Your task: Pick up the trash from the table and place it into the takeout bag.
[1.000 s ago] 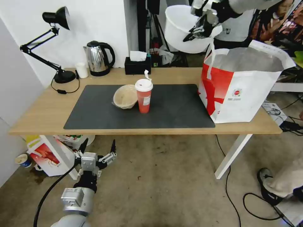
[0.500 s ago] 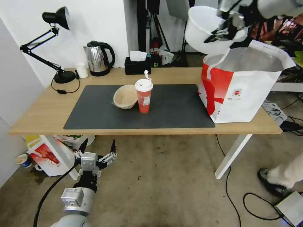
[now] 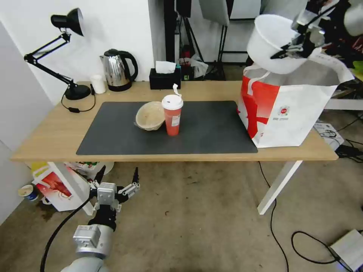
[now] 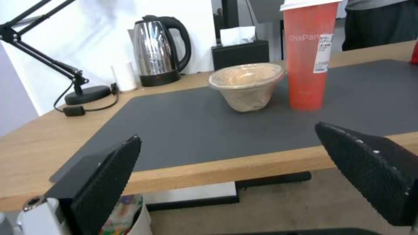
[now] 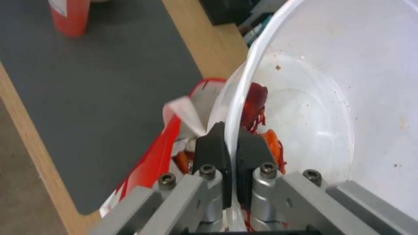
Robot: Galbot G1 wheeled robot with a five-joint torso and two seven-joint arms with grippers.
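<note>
Overhead, right claw [image 3: 293, 51] pinches white bowl [image 3: 270, 47] above takeout bag [image 3: 291, 102].

White wall [image 3: 113, 26] behind; concrete floor [image 3: 196, 226], cables [image 3: 280, 234]; black desk lamp [image 3: 56, 49], kettle [image 3: 118, 70].

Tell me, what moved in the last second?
The right gripper, shut on the white bowl's rim, carried it rightward to above the takeout bag. The red cup, pulp bowl and open left gripper in front of the table stayed put.

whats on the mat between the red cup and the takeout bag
Nothing: in the head view the dark mat lies bare from the red cup across to the takeout bag.
</note>
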